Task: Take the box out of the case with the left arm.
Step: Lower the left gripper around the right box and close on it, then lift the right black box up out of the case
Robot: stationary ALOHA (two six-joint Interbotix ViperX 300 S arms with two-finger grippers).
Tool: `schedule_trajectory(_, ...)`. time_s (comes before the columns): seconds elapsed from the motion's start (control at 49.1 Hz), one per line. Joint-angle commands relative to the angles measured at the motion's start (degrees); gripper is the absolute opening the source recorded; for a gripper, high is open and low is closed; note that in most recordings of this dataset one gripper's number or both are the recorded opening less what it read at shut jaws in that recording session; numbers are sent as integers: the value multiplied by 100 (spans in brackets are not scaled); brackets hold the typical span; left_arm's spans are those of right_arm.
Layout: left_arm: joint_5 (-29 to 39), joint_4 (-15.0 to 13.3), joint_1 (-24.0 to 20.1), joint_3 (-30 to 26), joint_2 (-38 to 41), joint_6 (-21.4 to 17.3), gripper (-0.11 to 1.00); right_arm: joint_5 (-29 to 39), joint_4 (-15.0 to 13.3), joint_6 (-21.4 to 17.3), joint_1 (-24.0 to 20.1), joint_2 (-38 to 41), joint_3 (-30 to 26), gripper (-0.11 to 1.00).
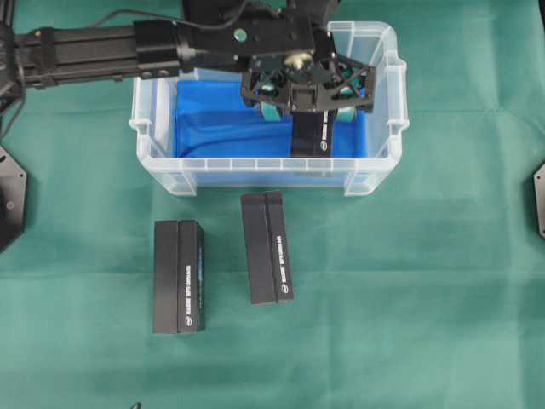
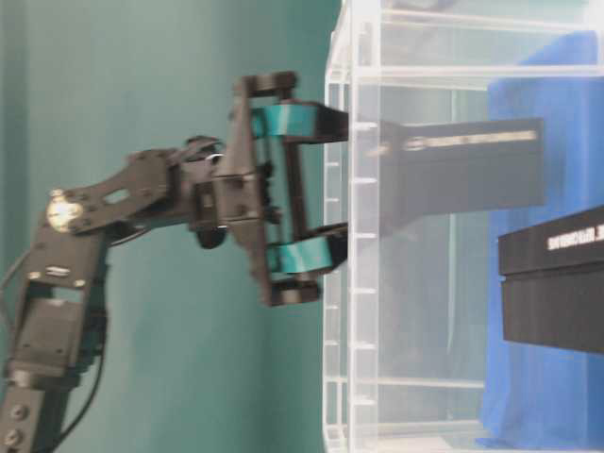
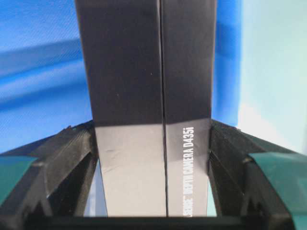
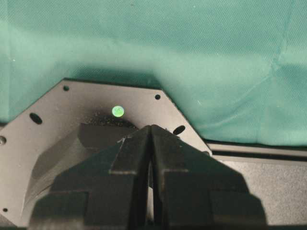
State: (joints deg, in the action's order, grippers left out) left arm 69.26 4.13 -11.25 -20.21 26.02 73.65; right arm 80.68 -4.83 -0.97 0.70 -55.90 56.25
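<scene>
A black box (image 1: 308,136) stands on end inside the case (image 1: 255,164), a clear bin lined with blue cloth (image 1: 217,128). My left gripper (image 1: 306,92) reaches down over the case's right half and is shut on the box's upper end. In the left wrist view the box (image 3: 144,72) fills the gap between both black fingers (image 3: 72,158), with white lettering along its side. From table level the left gripper (image 2: 335,186) sits at the case rim (image 2: 338,377), with the box (image 2: 462,175) extending into the case. My right gripper (image 4: 151,132) is shut and holds nothing.
Two more black boxes lie on the green cloth in front of the case, one at the left (image 1: 178,275) and one nearer the middle (image 1: 266,258). The right gripper hovers over a black base plate (image 4: 57,120). Another plate (image 1: 539,200) shows at the right edge.
</scene>
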Motion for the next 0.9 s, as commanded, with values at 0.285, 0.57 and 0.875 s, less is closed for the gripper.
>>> schedule_trajectory(0.285, 835, -9, 62, -1037, -316, -26, 61, 9, 0, -9, 9, 26, -149, -1)
schedule_trajectory(0.57, 1459, -26, 123, -1617, -290, -53, 61, 9, 0, -9, 9, 35, -149, -1)
schedule_trajectory(0.875, 1916, -26, 185, -2039, -387, -62, 61, 9, 0, -9, 9, 35, -149, -1)
